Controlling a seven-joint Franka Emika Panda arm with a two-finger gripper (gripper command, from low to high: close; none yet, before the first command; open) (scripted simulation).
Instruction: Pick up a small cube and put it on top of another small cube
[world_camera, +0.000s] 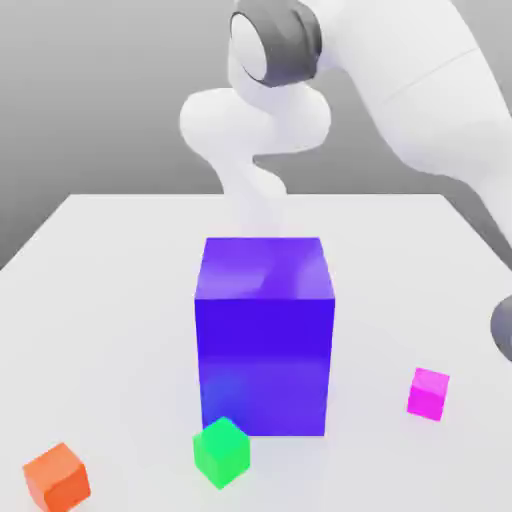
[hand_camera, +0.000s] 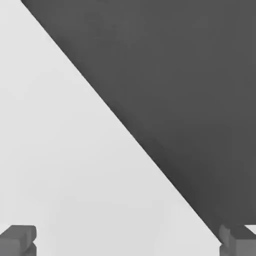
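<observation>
Three small cubes lie on the white table (world_camera: 120, 300): a green cube (world_camera: 221, 452) just in front of a big blue block, an orange cube (world_camera: 57, 476) at the exterior view's near left, and a magenta cube (world_camera: 428, 393) to the right. The white arm (world_camera: 255, 190) rises from behind the block. In the hand view my gripper (hand_camera: 128, 242) is open, its two grey fingertips (hand_camera: 17, 239) far apart with nothing between them. Beneath it are bare table surface and the table's edge, with dark floor (hand_camera: 190, 75) beyond.
The big blue block (world_camera: 265, 335) stands mid-table, between the arm and the small cubes. Another part of the arm (world_camera: 503, 330) shows at the exterior view's right edge. Open table surface lies on both sides of the block.
</observation>
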